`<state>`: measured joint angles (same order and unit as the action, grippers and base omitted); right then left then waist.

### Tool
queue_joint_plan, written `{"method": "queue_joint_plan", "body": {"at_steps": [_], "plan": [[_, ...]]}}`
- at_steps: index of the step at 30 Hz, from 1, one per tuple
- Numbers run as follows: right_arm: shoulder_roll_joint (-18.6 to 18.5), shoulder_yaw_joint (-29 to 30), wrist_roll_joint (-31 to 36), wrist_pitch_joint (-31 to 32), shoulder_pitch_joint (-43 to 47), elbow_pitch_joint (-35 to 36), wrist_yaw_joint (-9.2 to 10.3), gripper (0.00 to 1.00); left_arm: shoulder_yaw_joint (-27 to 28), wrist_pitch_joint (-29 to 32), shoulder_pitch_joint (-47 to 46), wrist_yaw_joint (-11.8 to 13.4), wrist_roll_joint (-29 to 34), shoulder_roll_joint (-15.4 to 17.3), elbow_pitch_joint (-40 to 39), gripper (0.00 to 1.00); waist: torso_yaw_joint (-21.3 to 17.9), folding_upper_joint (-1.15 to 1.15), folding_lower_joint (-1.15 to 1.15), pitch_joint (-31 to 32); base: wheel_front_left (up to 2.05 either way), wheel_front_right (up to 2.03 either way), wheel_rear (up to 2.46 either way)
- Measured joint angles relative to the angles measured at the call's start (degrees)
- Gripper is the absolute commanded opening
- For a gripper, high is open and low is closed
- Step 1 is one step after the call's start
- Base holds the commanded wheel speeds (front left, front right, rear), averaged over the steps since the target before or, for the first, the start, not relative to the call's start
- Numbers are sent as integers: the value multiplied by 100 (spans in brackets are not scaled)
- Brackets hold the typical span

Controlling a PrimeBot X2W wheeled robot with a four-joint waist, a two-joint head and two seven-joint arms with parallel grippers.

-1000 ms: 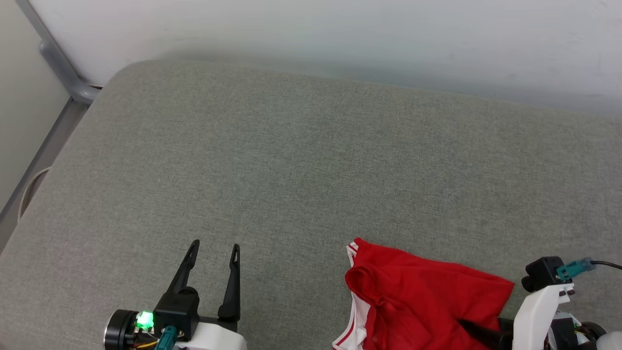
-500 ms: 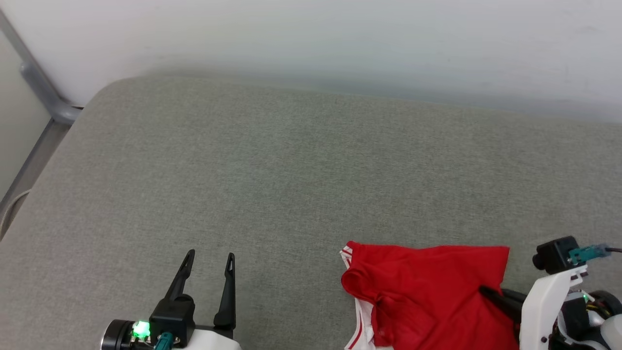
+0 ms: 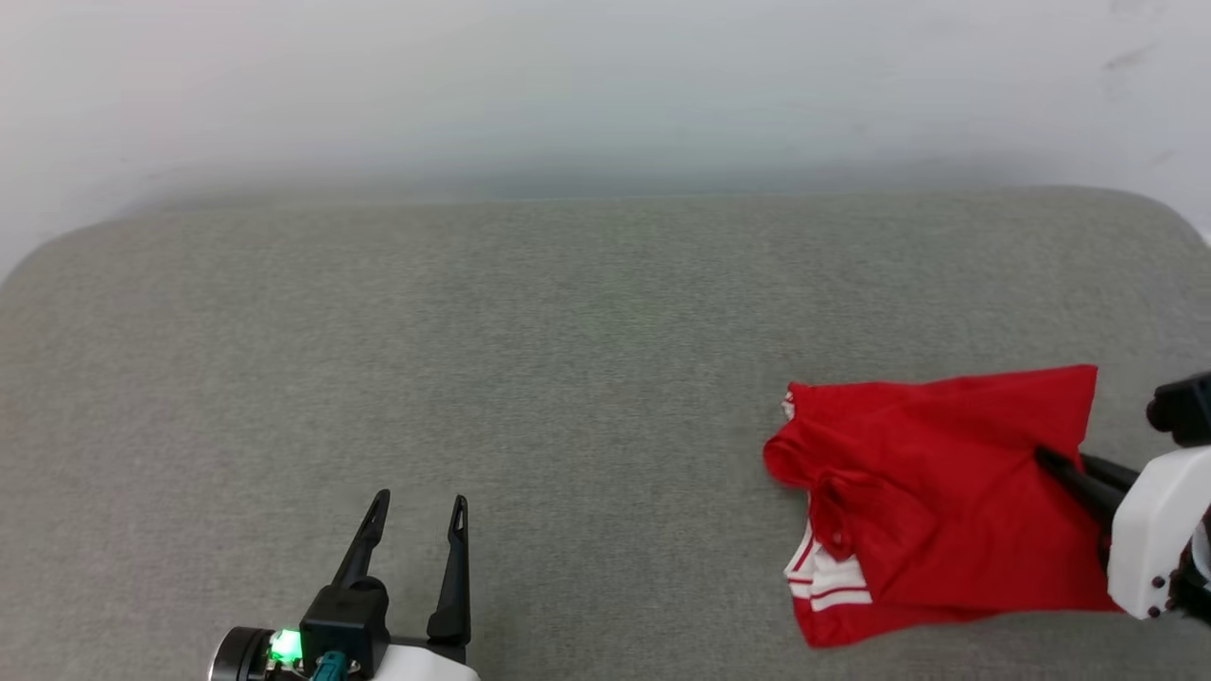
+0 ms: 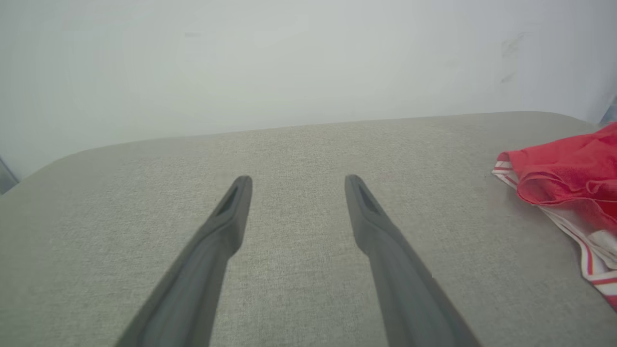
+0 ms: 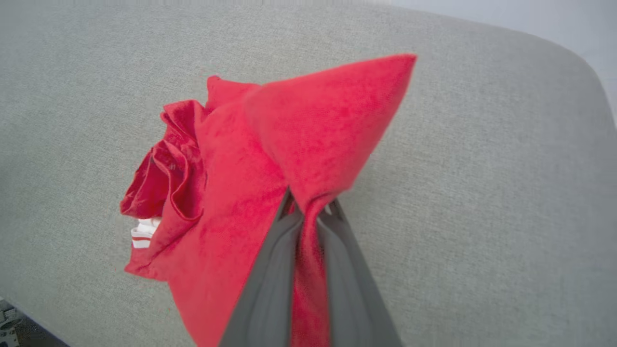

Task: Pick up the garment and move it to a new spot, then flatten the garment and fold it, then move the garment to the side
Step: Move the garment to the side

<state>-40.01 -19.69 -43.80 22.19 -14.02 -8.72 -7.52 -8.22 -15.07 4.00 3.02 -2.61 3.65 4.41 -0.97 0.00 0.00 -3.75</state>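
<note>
The garment (image 3: 937, 501) is a crumpled red shirt with white striped trim, at the right of the grey cushioned surface (image 3: 568, 359). My right gripper (image 3: 1045, 461) comes in from the right edge, shut on a fold of the red cloth. In the right wrist view the garment (image 5: 270, 159) is pinched between the fingers of my right gripper (image 5: 308, 207), one corner sticking up past the tips. My left gripper (image 3: 416, 506) stands open at the lower left, nothing between its fingers. The left wrist view shows my left gripper (image 4: 294, 185) open over bare cushion, the garment (image 4: 569, 178) at its right edge.
A pale wall (image 3: 605, 85) runs along the far side of the cushioned surface. The surface's rounded right corner (image 3: 1168, 213) lies close behind the garment. Bare grey fabric stretches between the two grippers.
My right gripper has shut on the garment's cloth. The camera has swung right, and the garment now shows further up and right, more spread out. The left gripper stays open.
</note>
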Motion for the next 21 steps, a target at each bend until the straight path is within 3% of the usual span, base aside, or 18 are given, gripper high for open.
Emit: {"method": "queue_joint_plan", "body": {"at_steps": [11,21], "plan": [[-160,494,301,51,-438,102,-1,0,45,0,-294,14,93,7,-257,100,-313,0,0,-521,0,0,0],[-780,1050,736,175,-1163,-531,-1,0,-3,0,-893,-26,198,43,-459,100,-313,0,1,-1418,0,0,0]]}}
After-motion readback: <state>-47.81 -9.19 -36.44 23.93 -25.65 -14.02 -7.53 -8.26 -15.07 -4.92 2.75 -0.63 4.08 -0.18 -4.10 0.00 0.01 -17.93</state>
